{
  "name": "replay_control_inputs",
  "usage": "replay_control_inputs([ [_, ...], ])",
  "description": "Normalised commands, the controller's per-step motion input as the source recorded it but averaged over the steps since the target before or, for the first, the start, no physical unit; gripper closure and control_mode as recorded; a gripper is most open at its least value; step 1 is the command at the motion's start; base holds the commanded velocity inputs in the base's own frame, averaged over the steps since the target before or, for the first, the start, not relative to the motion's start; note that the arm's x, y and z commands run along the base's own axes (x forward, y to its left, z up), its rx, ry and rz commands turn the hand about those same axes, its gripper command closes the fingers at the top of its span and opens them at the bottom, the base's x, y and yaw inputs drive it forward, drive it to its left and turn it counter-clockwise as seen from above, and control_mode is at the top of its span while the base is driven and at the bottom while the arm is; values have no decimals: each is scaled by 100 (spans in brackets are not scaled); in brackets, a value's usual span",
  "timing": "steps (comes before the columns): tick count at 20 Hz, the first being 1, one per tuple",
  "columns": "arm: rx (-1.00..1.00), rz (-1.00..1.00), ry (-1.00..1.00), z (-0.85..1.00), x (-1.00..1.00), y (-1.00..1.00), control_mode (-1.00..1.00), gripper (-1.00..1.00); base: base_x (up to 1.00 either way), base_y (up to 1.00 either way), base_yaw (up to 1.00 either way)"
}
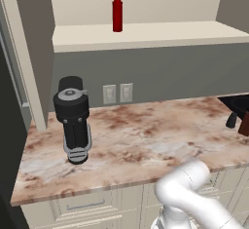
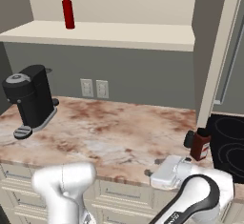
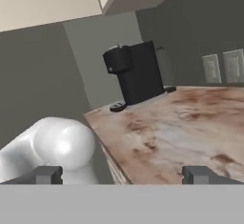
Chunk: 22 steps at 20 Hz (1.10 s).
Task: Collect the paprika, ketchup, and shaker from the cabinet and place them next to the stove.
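Pincer [image 3: 122, 175] spread wide, nothing btwn its tips, low at the table [image 1: 146, 140] front edge and looking along the marbled top toward the black coffee machine [image 3: 136, 73] at the far end. In the right base view the hand sits just in front of the paprika [image 2: 200, 144] and the small shaker [image 2: 189, 138], both standing right beside the stove [image 2: 228, 144] — judged set there as two of three deliveries, so the empty pincer fits an arm now free for the last item. Ketchup [image 1: 117, 14] is well above and far off, upright and alone on the cabinet [image 1: 146, 35] shelf, near the back wall. Room: wide bare table btwn hand and machine; shelf open on both sides of the bottle; only the shelf lip and cabinet side panel look like snags on the way up. Wall outlets [image 1: 117, 93] sit below the shelf, clear of that path.
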Motion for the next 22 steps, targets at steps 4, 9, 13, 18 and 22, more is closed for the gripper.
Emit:
replay_control_inputs([
  [4, -4, -7, 12, 22, -27, 100, -100, -100, 0, 0, 0],
  [9, -7, -10, 13, 24, -9, 100, -100, -100, 0, 0, 0],
  [13, -6, -11, 11, 37, -1, 100, -100, -100, 0, 0, 0],
  [18, -4, -12, 2, 64, -3, 100, -100, -100, 0, 0, 0],
  [22, -5, -14, 0, 79, 0, 100, -100, -100, 0, 0, 0],
])
